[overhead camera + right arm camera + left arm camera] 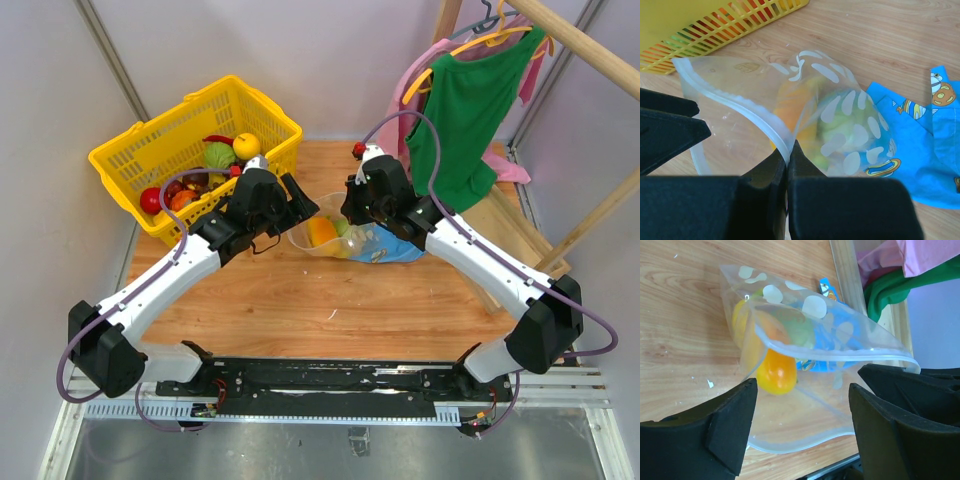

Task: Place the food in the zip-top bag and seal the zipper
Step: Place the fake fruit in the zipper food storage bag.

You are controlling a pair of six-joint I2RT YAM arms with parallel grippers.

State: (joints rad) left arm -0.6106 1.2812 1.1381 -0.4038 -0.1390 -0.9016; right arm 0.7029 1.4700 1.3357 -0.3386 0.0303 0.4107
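Note:
The zip-top bag [325, 232] lies mid-table with its mouth held open, an orange fruit [775, 372] and a green piece [801, 331] inside it. My right gripper [788, 150] is shut on the zipper [740, 102] at the upper lip of the mouth and holds it up; in the top view the right gripper [352, 207] sits at the bag's right. My left gripper [802, 405] is open and empty, its jaws to either side of the open mouth, over the lower zipper strip [800, 445]. More food, a green cabbage [219, 155] and a yellow fruit [246, 146], lies in the basket.
The yellow mesh basket [130, 160] stands at the back left, close behind my left gripper [300, 205]. A blue printed cloth [398, 247] lies under the bag's right end. A green shirt [465, 110] hangs from a wooden rack at the back right.

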